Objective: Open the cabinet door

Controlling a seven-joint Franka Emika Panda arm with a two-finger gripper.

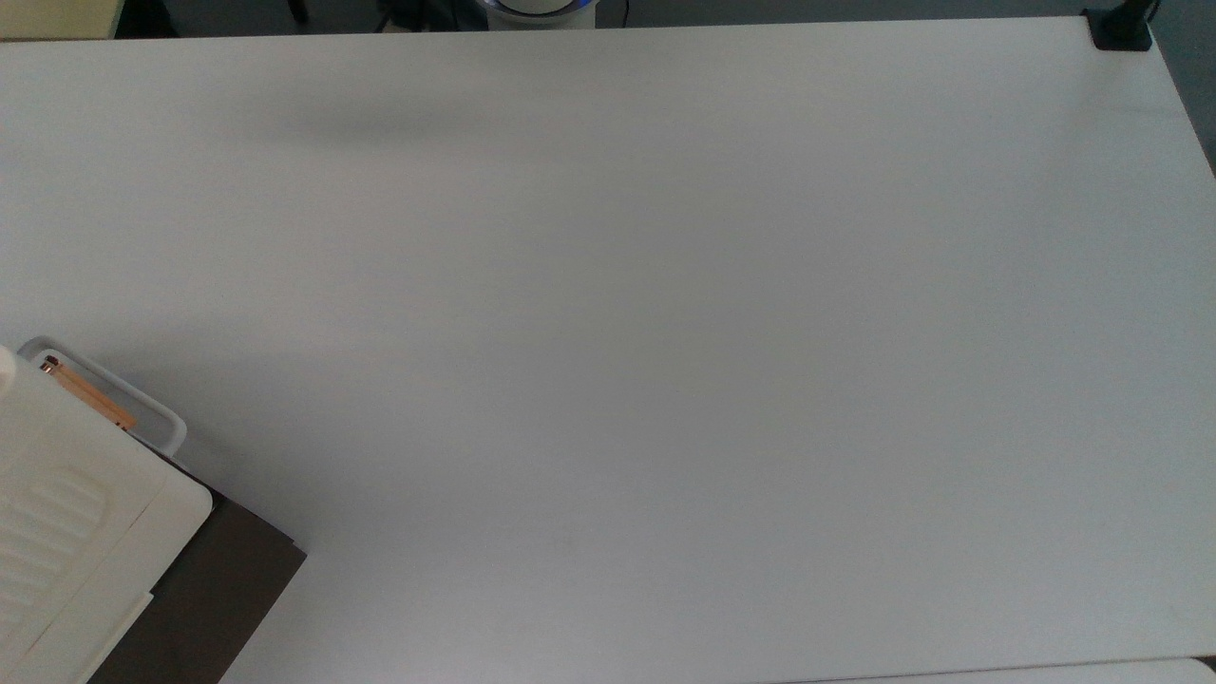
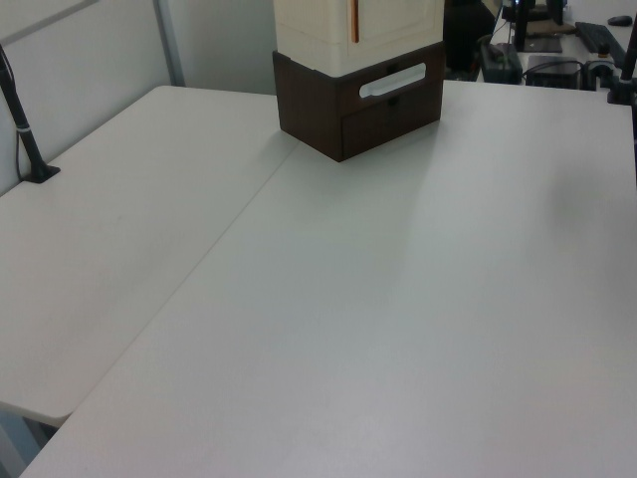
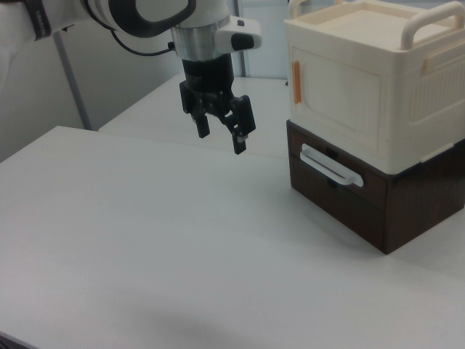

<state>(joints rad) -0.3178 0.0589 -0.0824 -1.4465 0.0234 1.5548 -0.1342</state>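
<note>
Cabinet door (image 3: 336,93): flat cream panel with recessed rounded-rectangle face, set flush and closed in the front of the cream cabinet (image 3: 378,80); located off to the right view's right of the pincer (image 3: 221,134), at roughly its height, well apart from it. Slim orange bar handle (image 3: 296,83), upright, on the door edge nearest the pincer; seen also in the left view (image 2: 353,20) and in the top view (image 1: 90,397).

Cream cabinet: stacked on a dark brown drawer unit (image 3: 363,198); ribbed side panel, loop carry handle (image 3: 432,18) on top.

Dark brown drawer unit: lower than the pincer and on the same side as the door; pale grey loop rail (image 3: 330,165) across its front.

Pincer: black, two fingers spread apart, nothing between them; pointing down, hanging above the bench (image 3: 160,240), not touching it.

Bench: white, flat, carrying the drawer unit at its far end in the left view.

Black clamp post (image 2: 25,129): at the left view's left edge.
</note>
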